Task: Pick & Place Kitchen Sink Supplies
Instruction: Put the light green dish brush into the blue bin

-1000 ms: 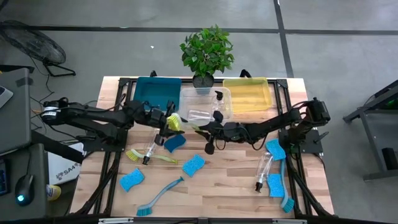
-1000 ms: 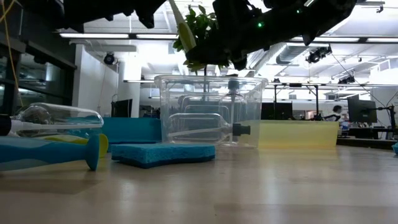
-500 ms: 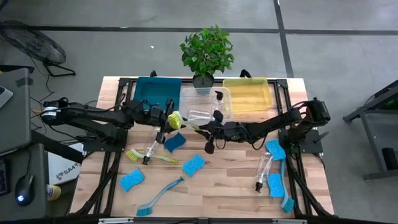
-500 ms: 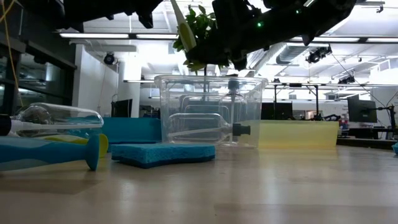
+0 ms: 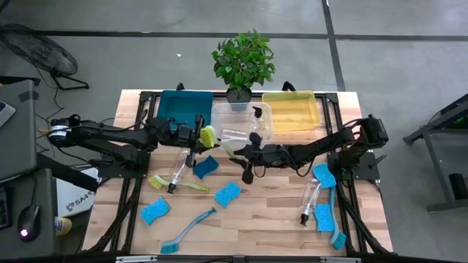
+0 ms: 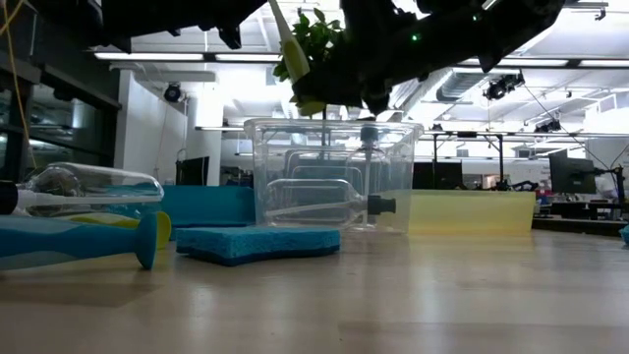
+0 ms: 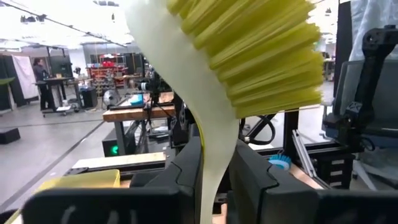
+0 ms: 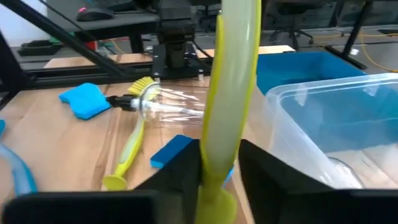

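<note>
A yellow-green dish brush (image 5: 219, 143) hangs in the air between my two grippers, in front of the clear bin (image 5: 241, 120). Its bristle head (image 7: 249, 50) is at my left gripper (image 5: 199, 139), and its handle (image 8: 230, 87) runs to my right gripper (image 5: 240, 151). My left gripper is shut on it; my right gripper is opening. On the table below lie a clear pump bottle (image 5: 178, 169), a blue sponge (image 5: 205, 166) and a second yellow-green brush (image 5: 175, 184). My left gripper (image 7: 214, 168) pinches the brush's pale neck (image 7: 211, 149) just below the bristle head, one finger on each side. It comes in about level from the table's left. The brush is clear of the table, with the head above the fingers. My right gripper (image 8: 219, 168) has the brush's handle near its free end (image 8: 217, 155) between its two fingers, coming in from the table's right. The handle runs forward past the fingertips toward the left arm. The rounded end (image 8: 217, 205) sits back between the fingers.
At the far edge stand a teal bin (image 5: 183, 109), a yellow bin (image 5: 290, 111) and a potted plant (image 5: 243, 62). Sponges (image 5: 227, 193) (image 5: 154, 212) and a blue brush (image 5: 187, 232) lie near the front. A bottle (image 5: 311, 197), sponges (image 5: 324, 175) and another blue brush (image 5: 335, 219) lie at the right.
The brush's bristle head has swung a little toward the table's far edge beside my left gripper. The handle end has stayed in place at my right gripper. Both arms have hardly moved.
</note>
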